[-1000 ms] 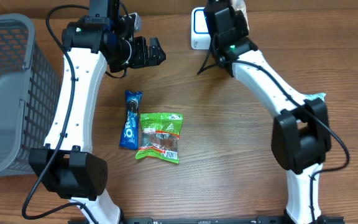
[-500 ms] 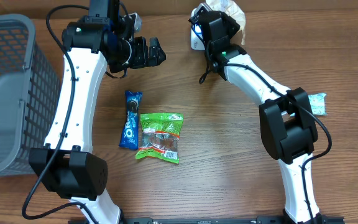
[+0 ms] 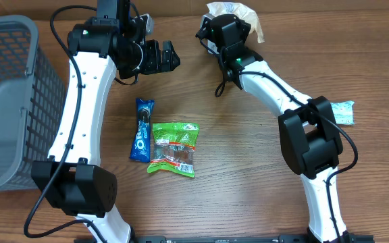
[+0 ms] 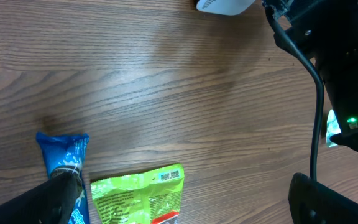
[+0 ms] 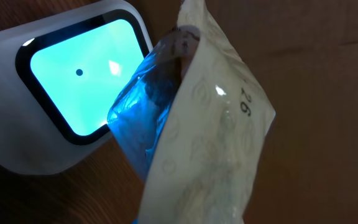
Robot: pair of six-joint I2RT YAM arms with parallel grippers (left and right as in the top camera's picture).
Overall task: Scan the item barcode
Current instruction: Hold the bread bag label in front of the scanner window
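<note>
Right tool (image 3: 229, 21) is clamped on the packet (image 5: 210, 137). Over the last second its wrist has swung left and turned, so the packet now hangs just in front of the scanner (image 5: 73, 81), whose window glows cyan. Judgement: presentation is under way, but no barcode shows on the visible faces, so a read cannot be confirmed. Left tool (image 3: 164, 57) stays jaws apart and empty above the bench (image 3: 248, 169), well apart from the unmoved Oreo (image 3: 141, 130).
</note>
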